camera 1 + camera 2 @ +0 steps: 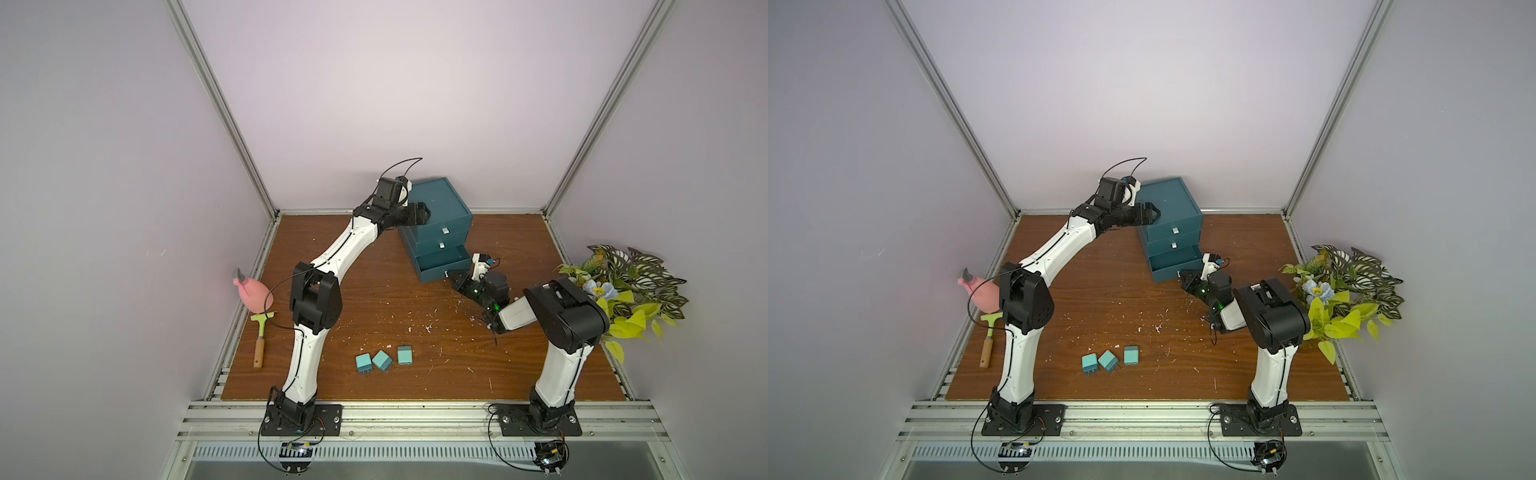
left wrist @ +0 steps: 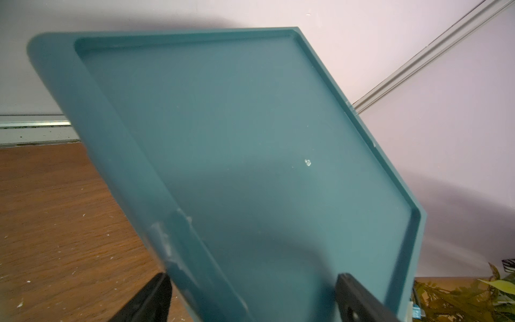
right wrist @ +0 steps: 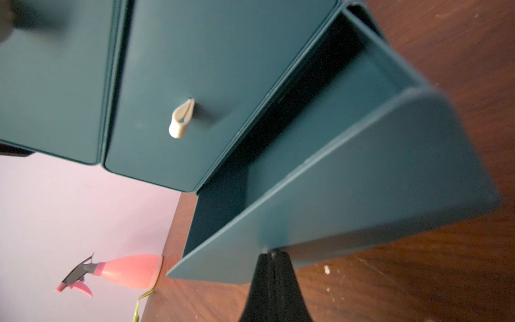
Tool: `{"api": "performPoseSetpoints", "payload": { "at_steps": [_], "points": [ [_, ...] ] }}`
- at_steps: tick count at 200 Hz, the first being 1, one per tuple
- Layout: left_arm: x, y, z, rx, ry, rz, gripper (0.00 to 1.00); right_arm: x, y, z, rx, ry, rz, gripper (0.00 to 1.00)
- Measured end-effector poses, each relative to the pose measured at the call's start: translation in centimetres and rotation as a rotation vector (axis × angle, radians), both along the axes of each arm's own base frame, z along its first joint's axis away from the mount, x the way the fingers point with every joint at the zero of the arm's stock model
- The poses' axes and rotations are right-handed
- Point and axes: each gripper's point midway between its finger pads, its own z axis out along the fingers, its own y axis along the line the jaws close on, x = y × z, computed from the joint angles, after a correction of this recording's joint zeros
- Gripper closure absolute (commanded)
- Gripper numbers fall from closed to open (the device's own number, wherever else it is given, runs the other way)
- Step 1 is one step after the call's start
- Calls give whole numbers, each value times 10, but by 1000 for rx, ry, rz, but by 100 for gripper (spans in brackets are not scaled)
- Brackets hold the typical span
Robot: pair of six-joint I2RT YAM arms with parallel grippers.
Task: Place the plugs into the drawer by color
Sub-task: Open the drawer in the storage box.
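Right fingers (image 3: 259, 281) pinched on drawer (image 3: 362, 181) front

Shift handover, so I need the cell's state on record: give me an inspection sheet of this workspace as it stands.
Surface: wooden tabletop, scattered with white specks.
Job's things: three turquoise plugs close together near the front edge; drawer chest at the back, bottom drawer pulled open, upper two shut; no other plugs seen.
Clutter: pink spray bottle, wooden-handled scraper, artificial plant.
Grippers: left gripper open over the chest's top; right gripper shut on the bottom drawer's tab handle.
Cables: black cable looping above the left wrist; more at both bases.
Surroundings: pale walls, aluminium frame.
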Motion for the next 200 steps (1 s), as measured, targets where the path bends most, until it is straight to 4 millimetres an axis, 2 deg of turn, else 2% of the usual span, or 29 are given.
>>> {"api": "performPoseSetpoints", "payload": {
  "at_steps": [42, 111, 164, 200],
  "points": [
    [0, 0, 0, -1, 1, -1, 13, -20, -3, -2, -80, 8, 15, 100],
    [0, 0, 0, 0, 1, 0, 14, -30, 0, -12, -148, 22, 50, 98],
    [0, 0, -1, 0, 2, 0, 13, -31, 0, -13, -172, 15, 53, 88],
    [0, 0, -1, 0, 2, 0, 13, -36, 5, -17, -185, 20, 86, 67]
  ]
}}
